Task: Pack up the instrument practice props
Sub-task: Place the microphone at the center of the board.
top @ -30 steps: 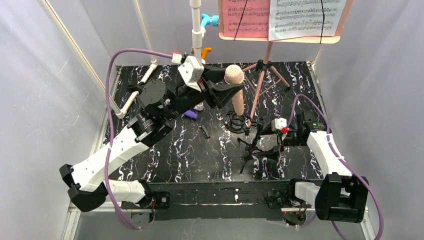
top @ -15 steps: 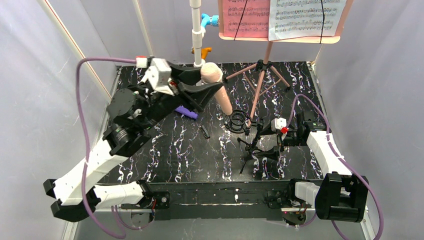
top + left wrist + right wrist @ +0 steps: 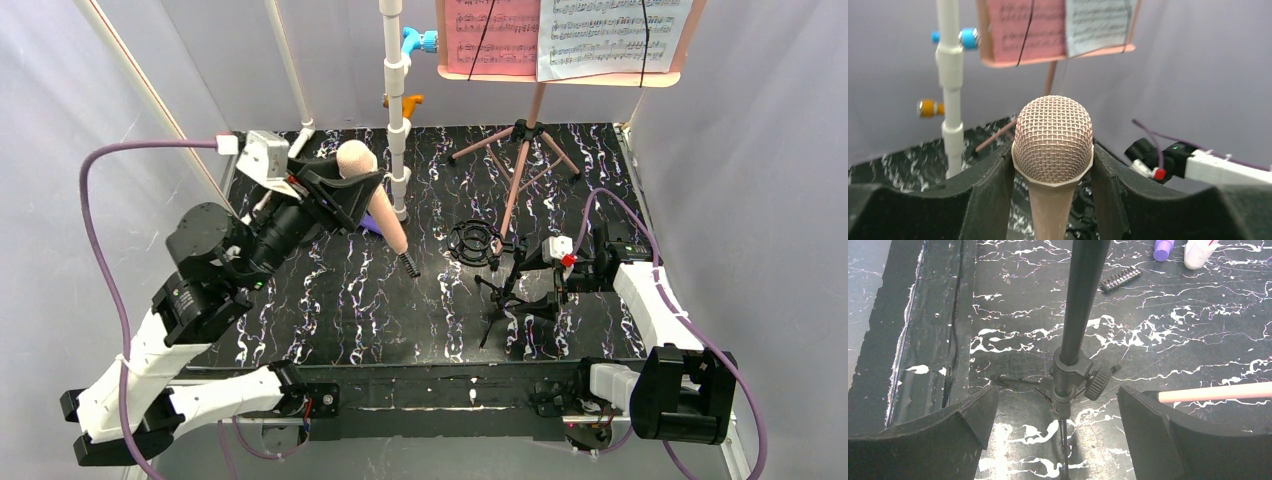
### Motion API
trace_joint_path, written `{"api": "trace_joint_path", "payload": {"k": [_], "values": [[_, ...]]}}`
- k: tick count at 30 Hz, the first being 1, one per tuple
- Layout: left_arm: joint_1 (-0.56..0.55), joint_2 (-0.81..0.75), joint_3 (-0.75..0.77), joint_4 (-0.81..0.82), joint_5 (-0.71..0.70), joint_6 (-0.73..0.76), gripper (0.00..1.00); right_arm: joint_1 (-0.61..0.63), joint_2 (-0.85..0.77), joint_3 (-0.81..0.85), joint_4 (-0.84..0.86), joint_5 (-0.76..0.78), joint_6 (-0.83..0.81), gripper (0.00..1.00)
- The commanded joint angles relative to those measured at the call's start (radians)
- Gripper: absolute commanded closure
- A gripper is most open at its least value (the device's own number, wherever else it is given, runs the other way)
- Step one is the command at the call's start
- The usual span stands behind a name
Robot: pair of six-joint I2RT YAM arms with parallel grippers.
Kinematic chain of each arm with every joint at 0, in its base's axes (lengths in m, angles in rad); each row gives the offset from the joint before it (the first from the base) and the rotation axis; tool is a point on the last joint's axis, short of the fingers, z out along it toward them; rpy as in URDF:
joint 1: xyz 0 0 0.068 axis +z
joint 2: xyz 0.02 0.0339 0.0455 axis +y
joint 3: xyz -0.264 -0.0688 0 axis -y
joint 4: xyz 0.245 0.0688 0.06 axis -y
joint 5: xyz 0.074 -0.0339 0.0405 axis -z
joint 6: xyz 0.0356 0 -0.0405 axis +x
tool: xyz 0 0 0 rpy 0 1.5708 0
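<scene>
My left gripper (image 3: 352,190) is shut on a beige-pink microphone (image 3: 385,215), which it holds tilted above the table's left part. Its mesh head (image 3: 1053,140) sits between the two black fingers. A pink tripod music stand (image 3: 520,150) stands at the back right. Its desk (image 3: 665,78) carries a pink page (image 3: 490,35) and a white page (image 3: 610,35). A purple tube (image 3: 372,226) lies behind the microphone, mostly hidden. My right gripper (image 3: 1058,402) is open, with the black microphone stand's pole (image 3: 1080,300) just beyond its fingertips, untouched.
A white pipe frame (image 3: 397,100) with blue and orange fittings rises at the back centre. A small black comb-like clip (image 3: 408,263) lies mid-table. The black stand's round shock mount (image 3: 475,243) is empty. One pink stand leg (image 3: 1213,392) runs past my right finger.
My left arm has swung left and back toward the near side, carrying the microphone away from the shock mount. The right arm has not moved.
</scene>
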Motion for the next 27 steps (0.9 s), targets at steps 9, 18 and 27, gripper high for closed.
{"api": "trace_joint_path", "payload": {"k": [9,18,27], "values": [[0.264,-0.074,-0.391,-0.02,0.024,-0.479,1.0,-0.007,0.01,0.008,-0.017,0.003,-0.019,0.02],[0.52,-0.051,-0.623,-0.112,0.058,-0.886,1.0,-0.007,0.012,0.008,-0.015,0.009,-0.025,0.02],[0.658,0.023,-0.786,-0.158,-0.002,-1.053,1.0,-0.007,0.016,0.006,-0.017,0.014,-0.03,0.02]]}}
